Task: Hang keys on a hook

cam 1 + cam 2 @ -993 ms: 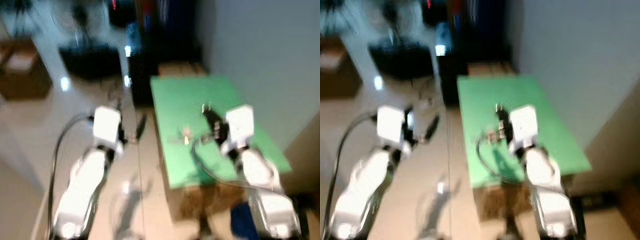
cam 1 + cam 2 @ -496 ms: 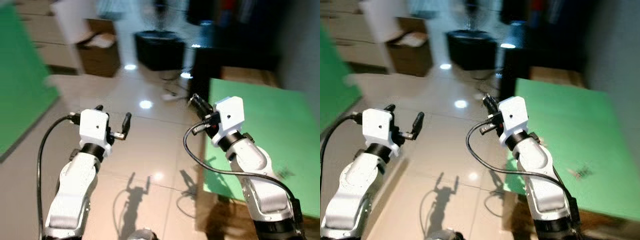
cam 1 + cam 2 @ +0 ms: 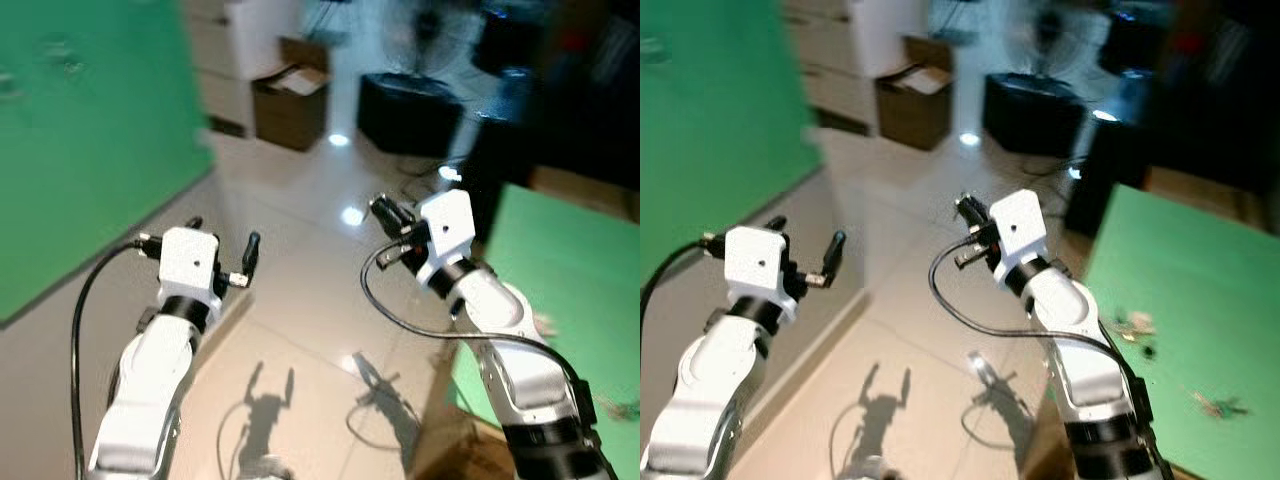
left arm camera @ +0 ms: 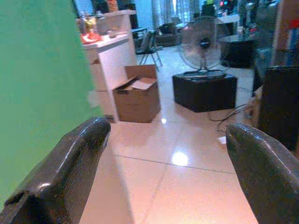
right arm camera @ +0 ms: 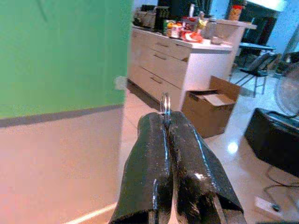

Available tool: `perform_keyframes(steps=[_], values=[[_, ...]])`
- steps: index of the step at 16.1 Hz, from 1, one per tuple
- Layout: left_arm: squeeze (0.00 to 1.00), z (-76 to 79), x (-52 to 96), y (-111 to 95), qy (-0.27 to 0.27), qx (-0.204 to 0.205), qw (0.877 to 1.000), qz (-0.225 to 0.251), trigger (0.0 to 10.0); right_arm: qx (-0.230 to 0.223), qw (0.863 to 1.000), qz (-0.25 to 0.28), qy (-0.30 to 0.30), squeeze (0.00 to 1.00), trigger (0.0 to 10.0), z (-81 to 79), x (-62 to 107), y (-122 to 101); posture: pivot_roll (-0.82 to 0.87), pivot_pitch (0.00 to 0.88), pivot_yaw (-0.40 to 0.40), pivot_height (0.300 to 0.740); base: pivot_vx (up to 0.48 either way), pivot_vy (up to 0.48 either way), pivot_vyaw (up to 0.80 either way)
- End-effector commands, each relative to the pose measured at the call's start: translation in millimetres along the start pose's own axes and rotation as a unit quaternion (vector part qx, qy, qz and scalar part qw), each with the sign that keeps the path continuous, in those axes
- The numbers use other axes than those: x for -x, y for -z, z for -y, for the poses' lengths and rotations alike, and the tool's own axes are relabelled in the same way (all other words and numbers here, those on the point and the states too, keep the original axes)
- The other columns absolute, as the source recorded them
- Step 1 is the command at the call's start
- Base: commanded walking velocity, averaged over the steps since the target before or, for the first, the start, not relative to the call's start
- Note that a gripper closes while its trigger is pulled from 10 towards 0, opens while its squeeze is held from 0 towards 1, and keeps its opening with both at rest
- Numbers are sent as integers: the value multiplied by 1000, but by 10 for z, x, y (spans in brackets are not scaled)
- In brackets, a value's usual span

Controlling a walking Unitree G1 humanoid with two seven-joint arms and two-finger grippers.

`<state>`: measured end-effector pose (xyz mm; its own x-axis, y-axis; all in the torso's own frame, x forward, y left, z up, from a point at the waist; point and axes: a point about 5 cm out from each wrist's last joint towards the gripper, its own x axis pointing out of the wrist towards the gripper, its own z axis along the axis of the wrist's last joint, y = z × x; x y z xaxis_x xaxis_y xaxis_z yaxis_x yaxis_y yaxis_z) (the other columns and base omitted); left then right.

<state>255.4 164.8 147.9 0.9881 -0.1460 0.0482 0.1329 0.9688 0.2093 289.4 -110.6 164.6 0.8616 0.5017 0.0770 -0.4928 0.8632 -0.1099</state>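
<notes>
My right gripper [image 3: 382, 207] is raised in front of me, above the tiled floor, shut on a small metal key ring [image 5: 165, 103] that pokes out between its fingertips [image 5: 154, 122]. The keys themselves are hidden. My left gripper [image 3: 224, 233] is held up at the left, open and with nothing in it, its fingers [image 4: 74, 158] spread wide. A green wall [image 3: 90, 140] stands at the left; faint blurred marks [image 3: 60, 55] show high on it, and I cannot tell what they are.
A green-topped table [image 3: 1200, 290] is at the right with small loose items [image 3: 1135, 325] on it. A cardboard box [image 3: 292, 92], white drawers [image 5: 163, 70] and a fan on a black base [image 4: 204, 86] stand farther off on the glossy floor [image 3: 300, 310].
The camera has swung left: the table slid toward the right edge and the green wall came into view. Both arms have swung with the camera, the right gripper staying shut on the key ring.
</notes>
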Motion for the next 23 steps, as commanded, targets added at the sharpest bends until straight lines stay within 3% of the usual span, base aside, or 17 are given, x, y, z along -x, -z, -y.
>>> perform_keyframes(steps=[1,5,10,23], values=[[0,-15,-18,4,2,-13,1000,-8,10000,-21,1000,-3,9,0,10000,3,16,38,53,0,-21,718,0,0,800],[0,62,-172,-30,23,-26,999,-1,10000,-42,998,-22,45,0,10000,14,136,160,9,0,18,718,0,0,800],[0,123,-201,-83,43,6,999,12,10000,-46,997,-33,56,0,10000,7,190,219,2,0,32,718,0,0,800],[0,146,-179,-61,35,11,999,12,10000,-30,999,-18,18,0,10000,45,-20,121,28,0,-10,718,343,0,800]])
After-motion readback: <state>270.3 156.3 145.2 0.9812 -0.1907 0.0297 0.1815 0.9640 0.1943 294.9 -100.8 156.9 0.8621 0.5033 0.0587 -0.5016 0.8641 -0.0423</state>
